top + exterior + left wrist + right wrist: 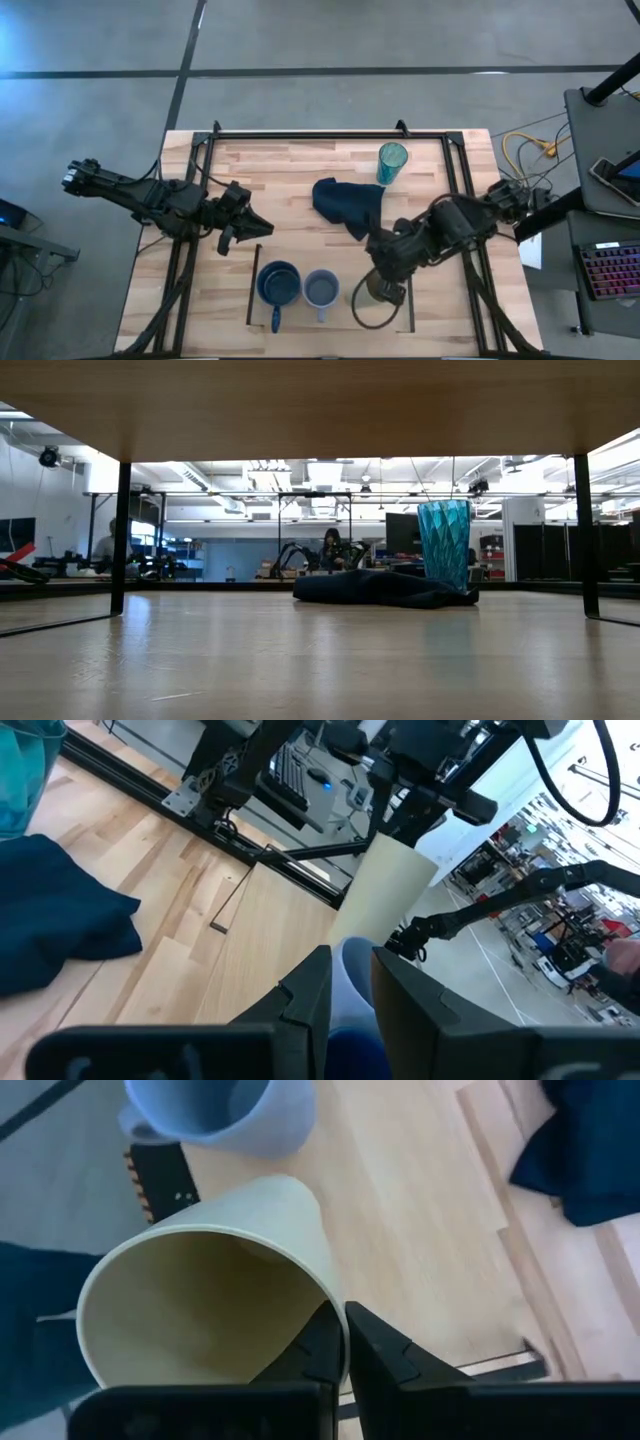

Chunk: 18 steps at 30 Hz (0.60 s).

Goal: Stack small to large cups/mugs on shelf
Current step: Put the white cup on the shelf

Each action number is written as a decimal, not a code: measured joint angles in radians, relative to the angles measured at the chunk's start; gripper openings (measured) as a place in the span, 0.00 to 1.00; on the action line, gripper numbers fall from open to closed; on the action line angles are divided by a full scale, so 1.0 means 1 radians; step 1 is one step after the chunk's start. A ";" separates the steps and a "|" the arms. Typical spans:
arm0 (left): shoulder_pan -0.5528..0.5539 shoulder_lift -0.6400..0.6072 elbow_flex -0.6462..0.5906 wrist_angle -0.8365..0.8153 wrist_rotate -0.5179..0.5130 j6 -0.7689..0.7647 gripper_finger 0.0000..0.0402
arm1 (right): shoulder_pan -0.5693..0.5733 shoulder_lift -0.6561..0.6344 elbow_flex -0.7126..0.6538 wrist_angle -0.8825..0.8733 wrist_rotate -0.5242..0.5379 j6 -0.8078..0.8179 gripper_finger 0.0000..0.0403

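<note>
My right gripper [388, 288] is shut on the small beige cup [372, 296] over the light-wood shelf [345, 315], near the table's front edge. The small grey-blue cup [321, 290] and the dark blue handled mug [278, 285] stand upright side by side on the shelf, left of the beige cup. The teal tumbler [392, 162] stands on the tabletop at the far side, next to a dark blue cloth [348, 205]. My left gripper [256, 223] hovers empty left of the cloth, its fingers a narrow gap apart. My right gripper pinches the beige cup's wall at the rim [333, 1312], one finger [318, 1352] inside the cup and one [385, 1355] outside. The fingers come slanting down from the table's far right. The cup is tilted; I cannot tell whether its base rests on the shelf.
Dark rails [252, 285] run along the shelf's short sides. Black frame bars [330, 134] edge the table's far and side borders. In the low view the shelf's underside [300, 400] spans the top, on thin dark legs [120, 535]. Bare planks lie between the cloth and the shelf.
</note>
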 joint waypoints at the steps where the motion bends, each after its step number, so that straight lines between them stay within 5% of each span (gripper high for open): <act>1: 0.000 0.000 0.000 0.000 0.000 0.000 0.15 | -0.003 0.000 0.000 0.000 0.002 -0.004 0.02; 18: 0.006 0.000 0.000 0.000 -0.007 0.000 0.15 | -0.043 0.069 -0.002 0.000 -0.034 -0.083 0.03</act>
